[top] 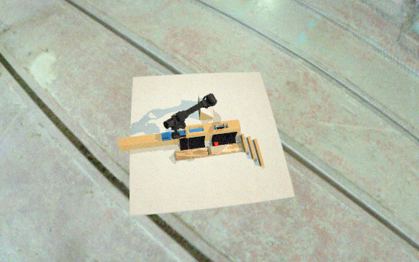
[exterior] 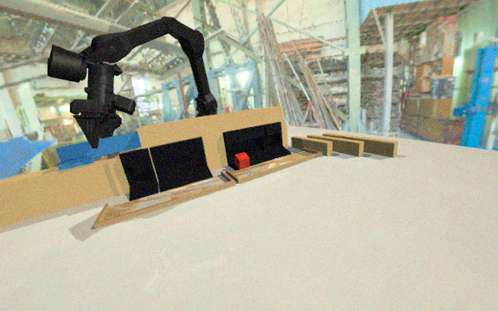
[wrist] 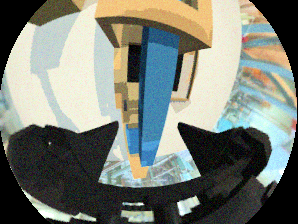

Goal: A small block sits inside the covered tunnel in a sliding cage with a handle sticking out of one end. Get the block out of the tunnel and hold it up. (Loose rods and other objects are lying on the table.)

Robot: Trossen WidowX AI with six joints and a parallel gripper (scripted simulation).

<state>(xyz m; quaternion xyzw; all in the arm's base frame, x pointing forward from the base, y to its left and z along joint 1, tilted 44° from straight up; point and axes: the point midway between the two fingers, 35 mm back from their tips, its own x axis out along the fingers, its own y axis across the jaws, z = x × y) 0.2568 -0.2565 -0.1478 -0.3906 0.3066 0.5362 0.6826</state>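
Note:
The tan tunnel (top: 208, 128) (exterior: 175, 132) (wrist: 155, 11) has openings in its roof and black panels along its side. A blue sliding piece (top: 166, 137) (exterior: 121, 143) (wrist: 161, 90) sticks out of its left end, and blue also shows through a roof opening. A small red block (top: 216, 144) (exterior: 242, 160) is at the lower edge of the right black panel; I cannot tell whether it is inside. My gripper (top: 175, 135) (exterior: 97, 146) (wrist: 149, 124) is open and empty, pointing down above the blue piece beyond the tunnel's left end. In the wrist view its fingertips are on either side of the blue piece.
A long tan channel (top: 140, 142) (exterior: 37, 199) runs left from the tunnel. A low wooden frame (top: 190, 155) (exterior: 167, 205) lies along the tunnel's front. Three tan bars (top: 258, 153) (exterior: 380, 147) lie off the right end. A tan wedge-shaped piece (top: 206, 116) is behind the tunnel.

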